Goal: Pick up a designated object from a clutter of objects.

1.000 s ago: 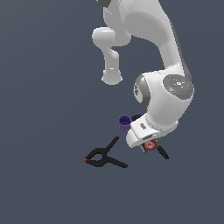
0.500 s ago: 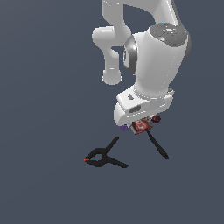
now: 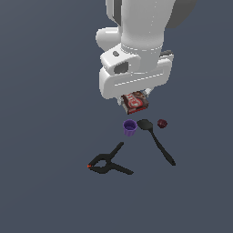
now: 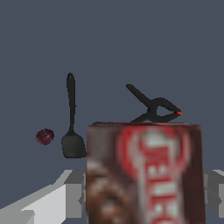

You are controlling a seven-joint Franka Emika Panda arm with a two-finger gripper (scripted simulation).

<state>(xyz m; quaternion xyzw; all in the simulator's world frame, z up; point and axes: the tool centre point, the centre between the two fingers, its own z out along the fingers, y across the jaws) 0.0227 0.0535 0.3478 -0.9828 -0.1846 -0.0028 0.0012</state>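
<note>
While the white arm fills the upper middle of the exterior view, the clutter sits below it on the dark grey counter [image 3: 41, 91]. Going from the exterior view's left to its right: black clamp [image 3: 108, 163] w/ a red tip lies lowest and furthest left, well apart from the rest. Next the purple cup [image 3: 130, 127], upright, open end up. Just beside it is the blade of the long black spatula [image 3: 156, 140], handle running down and toward the exterior view's right. Last, the small dark red round object [image 3: 162, 123], near the spatula blade but not touching.

The red-brown box [image 3: 136, 103] w/ white lettering hangs under the wrist, above the cup and clear of the counter (tilted a bit in the exterior view). The fingers [image 3: 135, 96] are mostly hidden by the wrist housing there; in the wrist view the box [image 4: 145, 173] fills the foreground between the grey fingers [image 4: 73, 197], which are closed against its sides, approx. box-width apart. Behind it the wrist view shows clamp [image 4: 156, 108], spatula [image 4: 72, 122] and round object [image 4: 44, 136] on the counter.
</note>
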